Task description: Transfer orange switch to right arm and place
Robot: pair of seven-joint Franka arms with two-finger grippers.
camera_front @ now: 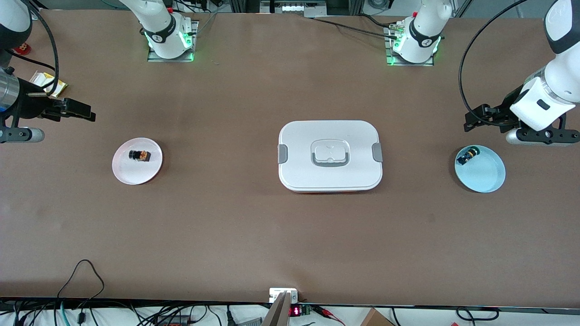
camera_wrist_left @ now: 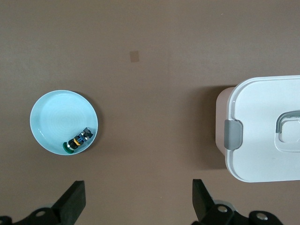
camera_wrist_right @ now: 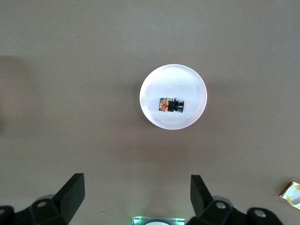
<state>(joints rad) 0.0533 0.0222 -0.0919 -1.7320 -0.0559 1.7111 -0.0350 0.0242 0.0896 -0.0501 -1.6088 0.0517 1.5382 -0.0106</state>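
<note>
The left pincer [camera_front: 471, 121] hangs spread and empty above the counter [camera_front: 290, 240] near a blue dish [camera_front: 487, 174] holding a blue-and-yellow switch [camera_front: 467, 156]. The right pincer [camera_front: 79, 110], also spread and empty, waits at its own end. The orange switch [camera_front: 140, 155] lies in the white dish [camera_front: 137, 175] there — already where the task wants it. A lidded white box [camera_front: 330, 155] sits mid-counter; cables trail along the near edge.

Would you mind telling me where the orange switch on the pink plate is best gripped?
Grip the orange switch across its narrow middle, coming straight down from above. It lies on its side, alone on the shallow pink plate, so the low rim leaves room for fingers either side. The right hand is open and looks well placed.
</note>
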